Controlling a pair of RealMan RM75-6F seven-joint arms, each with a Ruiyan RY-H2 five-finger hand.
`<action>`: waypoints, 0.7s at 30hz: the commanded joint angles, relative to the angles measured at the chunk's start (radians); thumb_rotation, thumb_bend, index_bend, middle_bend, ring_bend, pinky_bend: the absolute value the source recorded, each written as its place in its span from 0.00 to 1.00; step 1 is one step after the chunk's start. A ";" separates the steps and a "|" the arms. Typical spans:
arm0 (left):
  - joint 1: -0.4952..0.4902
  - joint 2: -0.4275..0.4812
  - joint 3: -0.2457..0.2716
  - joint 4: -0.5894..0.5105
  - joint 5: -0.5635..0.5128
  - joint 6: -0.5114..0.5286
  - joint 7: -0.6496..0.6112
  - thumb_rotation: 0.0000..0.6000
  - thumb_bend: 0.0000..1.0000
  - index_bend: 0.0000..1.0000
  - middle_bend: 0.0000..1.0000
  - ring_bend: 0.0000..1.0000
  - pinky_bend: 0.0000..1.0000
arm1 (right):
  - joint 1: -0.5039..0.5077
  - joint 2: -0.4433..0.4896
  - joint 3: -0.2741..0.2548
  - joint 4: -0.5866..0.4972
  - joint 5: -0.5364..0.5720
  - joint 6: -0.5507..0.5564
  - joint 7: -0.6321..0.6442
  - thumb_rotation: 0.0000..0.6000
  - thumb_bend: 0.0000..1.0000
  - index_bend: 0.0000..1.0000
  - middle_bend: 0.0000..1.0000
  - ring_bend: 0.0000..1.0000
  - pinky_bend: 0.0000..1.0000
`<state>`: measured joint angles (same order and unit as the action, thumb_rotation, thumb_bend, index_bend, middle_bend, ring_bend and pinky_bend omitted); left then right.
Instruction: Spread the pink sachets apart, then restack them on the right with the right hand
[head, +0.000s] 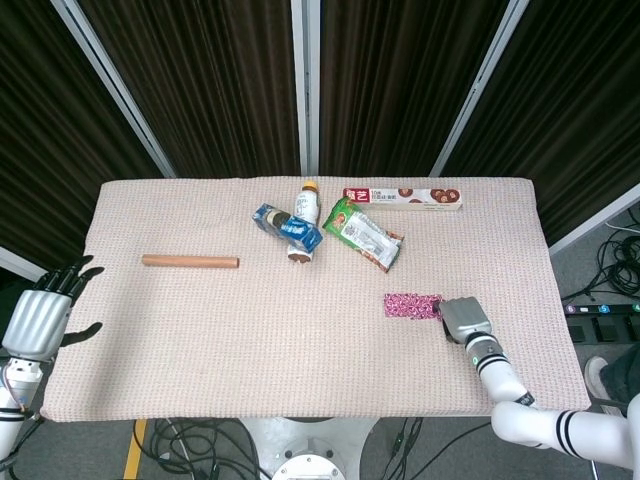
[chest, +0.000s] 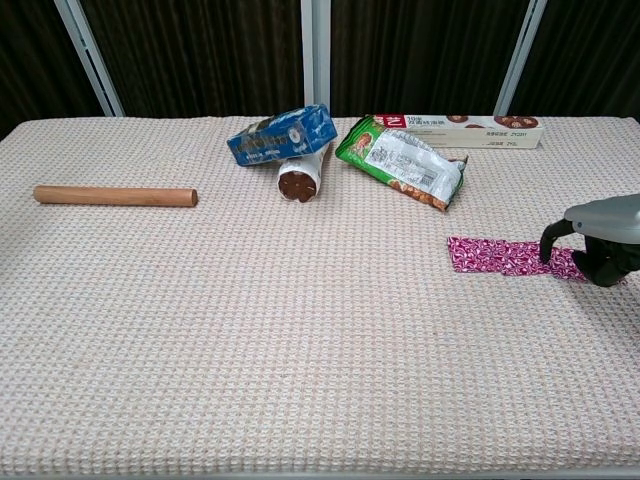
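The pink sachets (head: 412, 305) lie as one flat strip on the cloth right of centre, also seen in the chest view (chest: 500, 256). My right hand (head: 465, 320) sits at the strip's right end. In the chest view this hand (chest: 598, 240) arches over that end, one fingertip (chest: 546, 252) down on the pink foil and the thumb behind it. Whether it pinches the foil or only touches it does not show. My left hand (head: 40, 315) hangs off the table's left edge, fingers spread, holding nothing.
A wooden rod (head: 190, 261) lies at the left. At the back middle are a blue packet (head: 287, 226) leaning on a lying bottle (head: 303, 222), a green snack bag (head: 364, 233) and a long biscuit box (head: 403, 198). The table's right edge (head: 560, 300) is close to my right hand.
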<state>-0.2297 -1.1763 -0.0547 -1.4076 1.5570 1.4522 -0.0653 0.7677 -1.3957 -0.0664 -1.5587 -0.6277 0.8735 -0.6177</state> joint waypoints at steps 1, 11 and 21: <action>0.000 0.000 0.000 0.000 0.000 0.000 -0.001 1.00 0.09 0.25 0.22 0.19 0.29 | 0.002 0.001 -0.001 -0.023 -0.008 0.015 -0.012 1.00 0.71 0.30 1.00 1.00 0.95; 0.003 0.000 -0.001 0.005 -0.002 0.005 -0.014 1.00 0.09 0.25 0.22 0.19 0.29 | 0.006 -0.014 -0.014 -0.039 0.023 0.033 -0.051 1.00 0.71 0.31 1.00 1.00 0.95; 0.005 -0.001 0.000 0.013 -0.001 0.008 -0.024 1.00 0.09 0.25 0.22 0.19 0.29 | 0.009 -0.026 -0.018 -0.031 0.046 0.037 -0.070 1.00 0.70 0.33 1.00 1.00 0.95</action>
<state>-0.2249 -1.1774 -0.0545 -1.3942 1.5563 1.4598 -0.0893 0.7763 -1.4210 -0.0852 -1.5911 -0.5831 0.9114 -0.6870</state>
